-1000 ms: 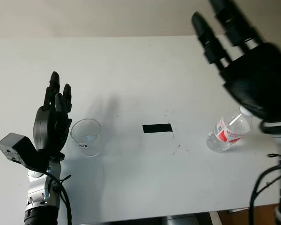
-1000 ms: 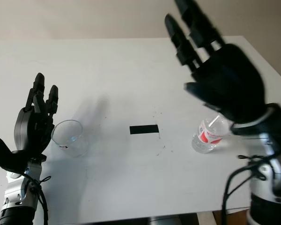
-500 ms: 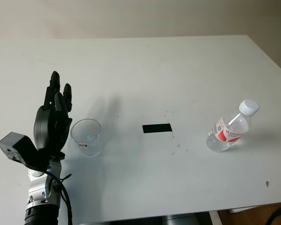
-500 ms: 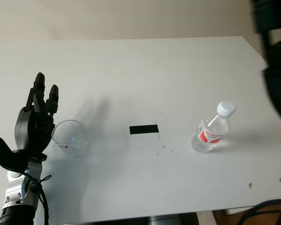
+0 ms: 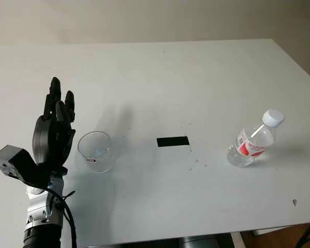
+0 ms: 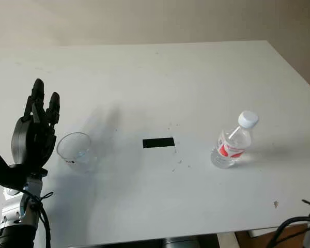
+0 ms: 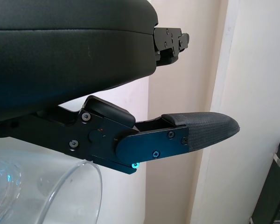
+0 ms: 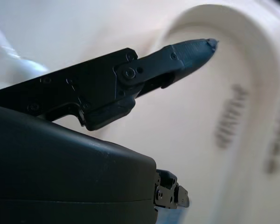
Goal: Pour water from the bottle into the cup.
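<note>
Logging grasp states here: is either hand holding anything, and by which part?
Nothing is held. The left hand is open beside the cup, not around it. The right hand is open, and the bottle stands alone.

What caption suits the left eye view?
Open left hand beside the empty cup; capped bottle stands apart.

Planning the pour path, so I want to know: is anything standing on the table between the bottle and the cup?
Only a flat strip of black tape lies on the table between the bottle and the cup; nothing upright blocks the way. The left hand is open beside the cup, on its far side from the bottle.
</note>
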Available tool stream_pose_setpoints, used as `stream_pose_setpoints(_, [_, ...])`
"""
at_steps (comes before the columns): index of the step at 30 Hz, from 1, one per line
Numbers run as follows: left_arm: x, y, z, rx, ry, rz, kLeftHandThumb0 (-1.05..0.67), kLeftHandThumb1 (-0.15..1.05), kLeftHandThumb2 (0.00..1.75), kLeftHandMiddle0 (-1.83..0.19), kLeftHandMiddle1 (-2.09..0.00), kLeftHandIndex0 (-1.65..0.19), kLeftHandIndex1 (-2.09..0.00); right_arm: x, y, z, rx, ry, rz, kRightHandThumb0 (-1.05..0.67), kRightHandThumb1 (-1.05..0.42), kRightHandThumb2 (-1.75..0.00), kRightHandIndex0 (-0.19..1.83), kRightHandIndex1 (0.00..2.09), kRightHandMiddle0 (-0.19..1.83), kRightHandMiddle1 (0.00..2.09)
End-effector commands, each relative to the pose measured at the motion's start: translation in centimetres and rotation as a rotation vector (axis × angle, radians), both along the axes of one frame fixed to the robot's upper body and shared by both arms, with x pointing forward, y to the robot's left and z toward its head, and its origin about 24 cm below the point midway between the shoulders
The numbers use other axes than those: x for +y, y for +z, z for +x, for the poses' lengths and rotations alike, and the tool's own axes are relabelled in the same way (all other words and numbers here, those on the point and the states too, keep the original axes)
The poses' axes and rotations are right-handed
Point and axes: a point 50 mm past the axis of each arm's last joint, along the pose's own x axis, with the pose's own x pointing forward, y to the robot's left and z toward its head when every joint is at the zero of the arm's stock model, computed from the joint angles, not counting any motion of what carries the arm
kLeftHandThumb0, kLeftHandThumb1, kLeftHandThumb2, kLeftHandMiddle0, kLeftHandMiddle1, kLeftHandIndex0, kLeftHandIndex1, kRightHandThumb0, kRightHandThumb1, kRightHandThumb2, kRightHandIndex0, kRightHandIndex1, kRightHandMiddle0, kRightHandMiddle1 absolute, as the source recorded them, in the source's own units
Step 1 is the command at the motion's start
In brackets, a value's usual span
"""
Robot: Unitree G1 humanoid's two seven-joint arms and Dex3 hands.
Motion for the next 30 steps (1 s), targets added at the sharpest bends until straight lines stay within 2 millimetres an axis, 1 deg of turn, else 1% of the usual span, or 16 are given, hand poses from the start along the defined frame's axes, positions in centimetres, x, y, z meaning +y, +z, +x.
stream_pose_setpoints(1, [0.3,0.5,0.1,-0.022,0.003,0.008,-0.84,1.05,0.60,0.02,0.00,0.08,0.00,-0.1,-1.4,0.3,0.066,-0.026,-0.013,-0.89,-0.94,-0.04,-0.19,0.00,-0.19,0.00])
stream_pose_setpoints(6, [0.4,0.6,0.0,-0.029,0.008,0.022,-0.86,1.05,0.59,0.00,0.00,0.06,0.00,0.3,-4.1,1.1,0.195,-0.008,-0.011,-0.87,-0.94,-0.05,-0.19,0.00,-0.19,0.01])
stream_pose_setpoints(10, [0.7,0.7,0.1,-0.035,0.008,0.019,-0.84,1.05,0.60,-0.01,0.00,0.07,0.00,1.6,-6.0,1.3,0.282,0.032,0.013,-0.88,-0.95,-0.06,-0.19,0.00,-0.17,0.03])
stream_pose_setpoints(13, [0.9,0.8,0.1,-0.034,0.008,0.018,-0.84,1.05,0.61,0.00,0.00,0.07,0.00,2.6,-7.3,1.3,0.319,0.075,0.026,-0.90,-0.99,-0.07,-0.19,0.00,-0.19,0.01])
stream_pose_setpoints(17, [1.1,0.9,0.1,-0.035,0.007,0.014,-0.83,1.05,0.62,0.01,0.00,0.07,0.00,3.1,-8.1,1.1,0.343,0.110,0.040,-0.85,-1.00,-0.06,-0.19,0.00,-0.19,0.00])
stream_pose_setpoints(21, [1.2,0.9,0.1,-0.032,0.007,0.019,-0.84,1.05,0.60,0.01,0.00,0.07,0.00,3.4,-8.8,0.9,0.374,0.103,0.042,-0.84,-0.99,-0.06,-0.19,0.00,-0.19,0.00])
stream_pose_setpoints(25, [1.3,1.0,0.0,-0.032,0.011,0.013,-0.83,1.05,0.60,0.01,0.00,0.07,0.00,3.7,-9.5,0.8,0.395,0.082,0.020,-0.88,-0.99,-0.06,-0.19,0.00,-0.19,0.00])
stream_pose_setpoints(27, [1.3,1.1,0.0,-0.032,0.012,0.014,-0.82,1.05,0.62,0.02,0.00,0.07,0.00,3.6,-9.8,0.7,0.400,0.077,0.025,-0.83,-1.00,-0.06,-0.19,0.00,-0.19,0.00])
stream_pose_setpoints(30, [1.4,1.0,0.0,-0.036,0.009,0.013,-0.82,1.05,0.62,0.01,0.00,0.07,0.00,3.3,-10.2,0.8,0.412,0.051,0.026,-0.82,-1.00,-0.06,-0.19,0.00,-0.19,0.00])
